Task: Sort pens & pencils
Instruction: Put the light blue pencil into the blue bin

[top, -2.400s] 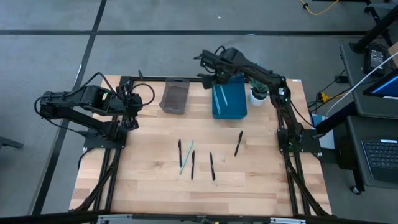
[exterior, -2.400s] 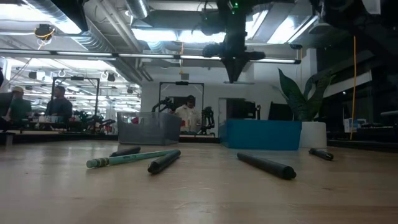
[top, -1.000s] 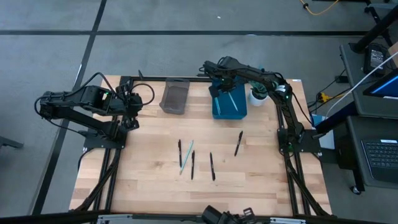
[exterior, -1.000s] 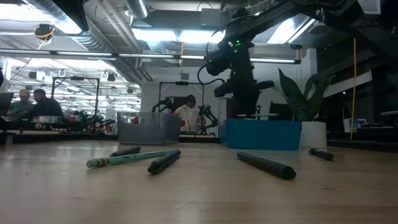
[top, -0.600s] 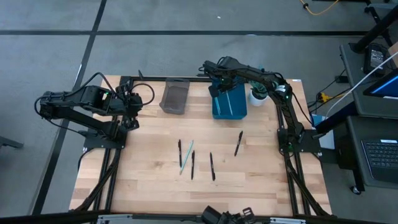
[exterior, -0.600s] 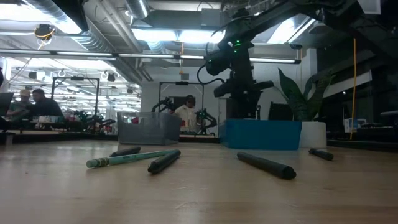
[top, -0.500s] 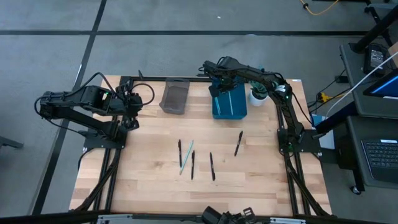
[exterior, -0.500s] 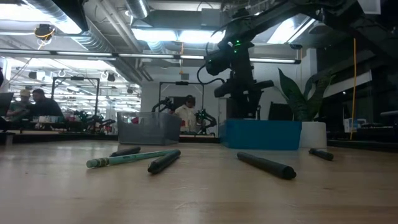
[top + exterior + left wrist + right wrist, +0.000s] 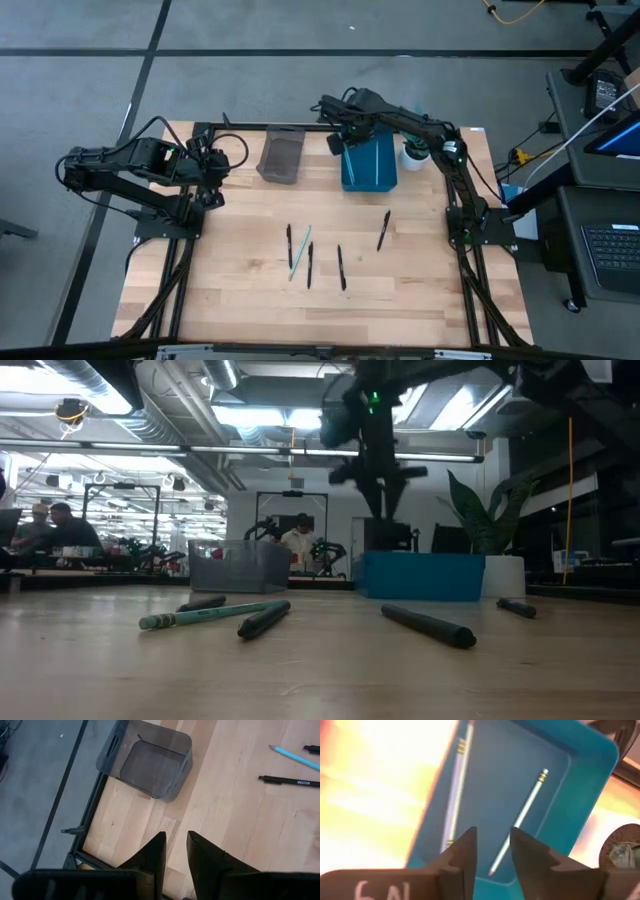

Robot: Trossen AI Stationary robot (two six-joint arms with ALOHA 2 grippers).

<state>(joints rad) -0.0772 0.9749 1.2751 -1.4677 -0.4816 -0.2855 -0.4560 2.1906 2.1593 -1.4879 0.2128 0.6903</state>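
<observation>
Several black pens (image 9: 341, 267) and a teal pencil (image 9: 300, 250) lie flat on the wooden table (image 9: 240, 290). Three pencils (image 9: 520, 820) lie on the floor of the blue bin (image 9: 368, 165) at the table's far edge. My right gripper (image 9: 338, 142) hangs above the blue bin's left rim, pointing down. It is open, with nothing between its fingers (image 9: 492, 842). My left gripper (image 9: 175, 845) waits at the far left, tilted down over bare table. It is open a little and holds nothing.
An empty grey bin (image 9: 281, 158) stands left of the blue one. A small white plant pot (image 9: 415, 152) stands right of the blue bin. The pens lie mid-table, with bare wood toward the near edge.
My right gripper has risen out of the blue bin and shifted a little toward the table's left edge. It stands clear above the bin's rim now. The pencils stay lying inside the bin.
</observation>
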